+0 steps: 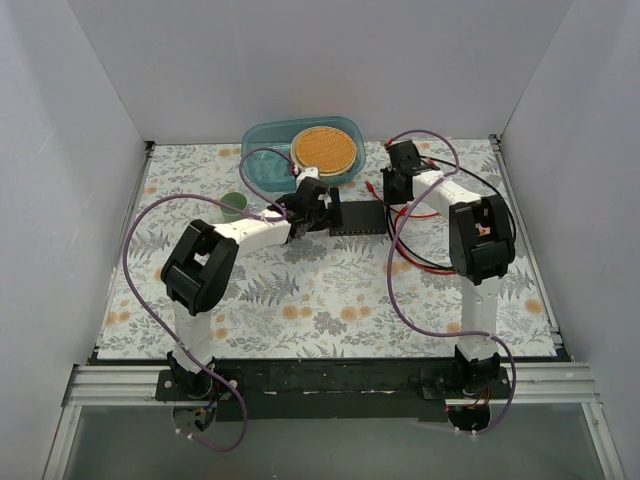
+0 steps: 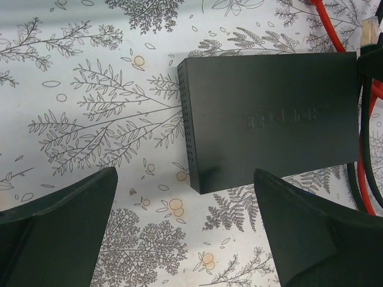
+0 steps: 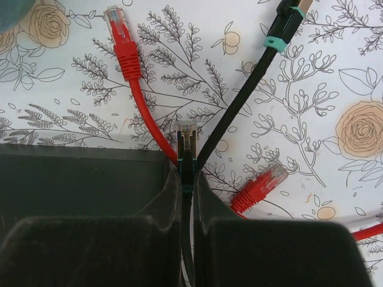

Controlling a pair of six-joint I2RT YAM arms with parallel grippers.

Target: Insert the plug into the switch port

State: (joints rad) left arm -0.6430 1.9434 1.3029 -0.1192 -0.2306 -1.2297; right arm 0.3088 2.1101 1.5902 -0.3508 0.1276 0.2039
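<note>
The switch is a flat matte-black box on the floral mat, with vent holes along its left side; its sockets show along its front edge in the top view. My left gripper hovers open just short of the switch's near corner, with nothing between its fingers. My right gripper is shut on the plug, a black connector with a clear tip that sticks out past the fingertips. In the top view the switch lies between the left gripper and the right gripper.
Two loose red plugs and a second black cable with a teal band lie around the held plug. A blue oval tub holding an orange disc stands behind the switch. A green cup is left of the left gripper.
</note>
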